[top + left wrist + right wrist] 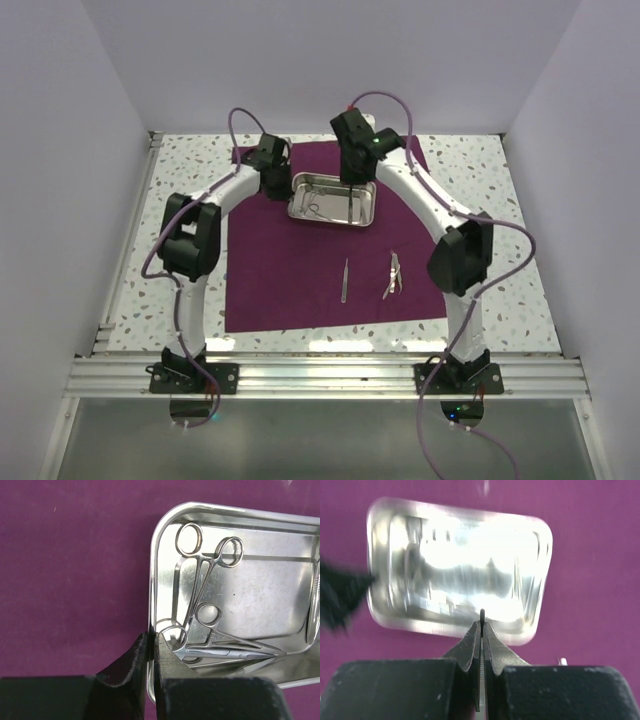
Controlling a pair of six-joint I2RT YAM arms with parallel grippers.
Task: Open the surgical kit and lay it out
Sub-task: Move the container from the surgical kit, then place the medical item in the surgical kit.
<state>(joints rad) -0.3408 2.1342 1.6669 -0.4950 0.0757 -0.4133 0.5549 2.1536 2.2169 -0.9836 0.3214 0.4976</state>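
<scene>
Steel tray [355, 205] sits upper centre of the top view on the purple cloth [290, 280]; it looks stiff, light and slick, so grip the rolled rim: left jaws are nearly closed, pinching its left rim beside the ring-handled instruments [204, 572], and right jaws are fully closed above it, can't tell if holding anything.

Top view: 1 dark purple cloth [300, 290], mid-frame. 1 steel tray [352, 208] on it, upper centre. Left wrist view, inside tray: 3 ring-handled pcs, namely 1 forceps [200, 587] upper left and 2 overlapping pcs lower centre (a thin sliver at the tray's right edge is cut off, can't ID). On cloth, lower centre of top view: 1 tweezers [345, 280], 1 ring-handled instr. [392, 275] just right of it. 2 grippers: left gripper [151, 640], right gripper [482, 625].
</scene>
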